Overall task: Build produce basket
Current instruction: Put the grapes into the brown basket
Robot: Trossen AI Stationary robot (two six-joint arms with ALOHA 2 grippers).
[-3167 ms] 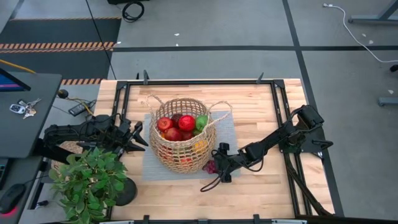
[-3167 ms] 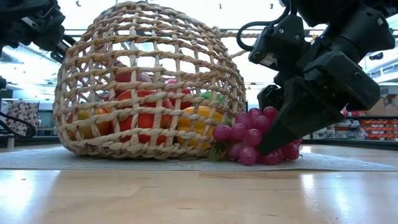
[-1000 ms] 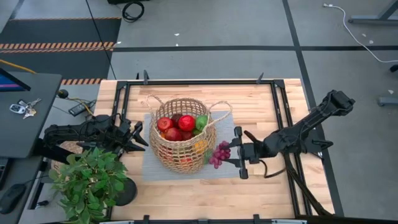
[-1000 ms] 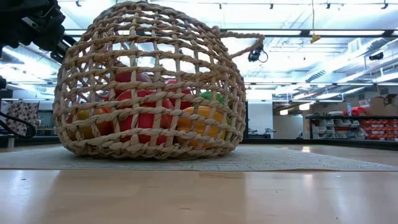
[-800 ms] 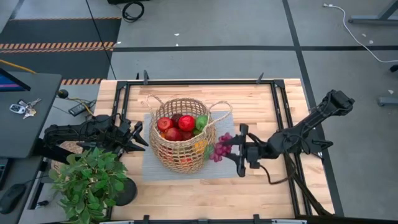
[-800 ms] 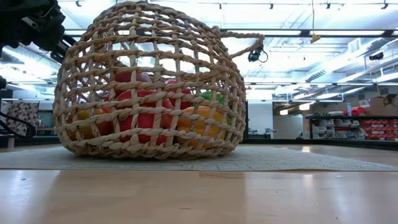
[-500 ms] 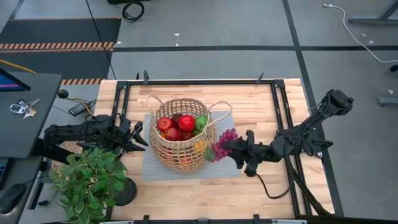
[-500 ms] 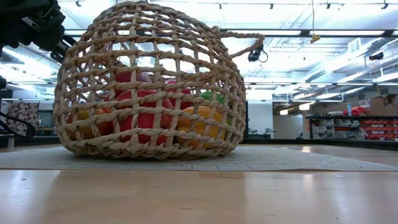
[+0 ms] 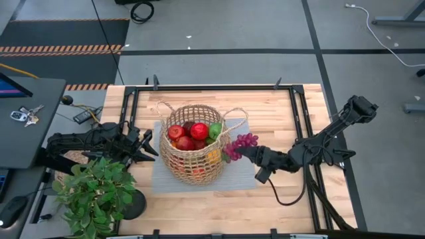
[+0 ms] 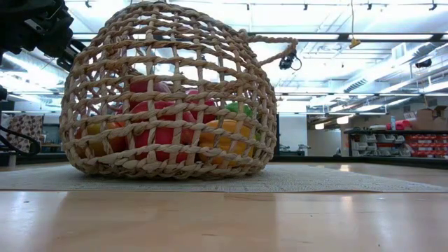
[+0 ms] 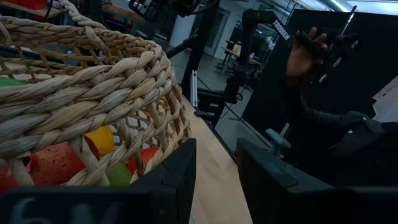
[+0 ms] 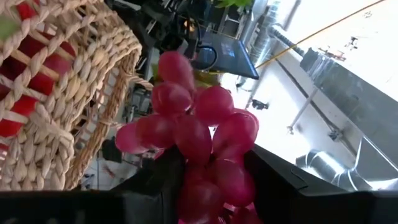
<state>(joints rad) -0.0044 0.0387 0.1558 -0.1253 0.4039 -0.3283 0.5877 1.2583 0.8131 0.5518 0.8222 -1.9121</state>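
1. Since the right gripper (image 9: 240, 149) is clamped on the bunch of grapes (image 9: 238, 145) and holds it in the air just beside the basket (image 9: 194, 143), the step in hand is to carry the bunch over the rim and let it go inside.
2. To do that well, the bunch should clear the rim and the thin loop handle (image 9: 237, 112) on the gripper's side before the fingers part.
3. The basket is already piled with apples (image 9: 199, 131) and a green pear (image 9: 215, 130), so, as I judge it, a low, gentle release suits; dropped high, the grapes may roll off.
4. On the basket's far side from the right gripper, the left gripper (image 9: 147, 145) waits, fingers narrowly apart and empty.
5. A potted plant (image 9: 96, 192) stands beyond it, out of the way.
6. The basket sits on a grey mat (image 9: 239, 176).
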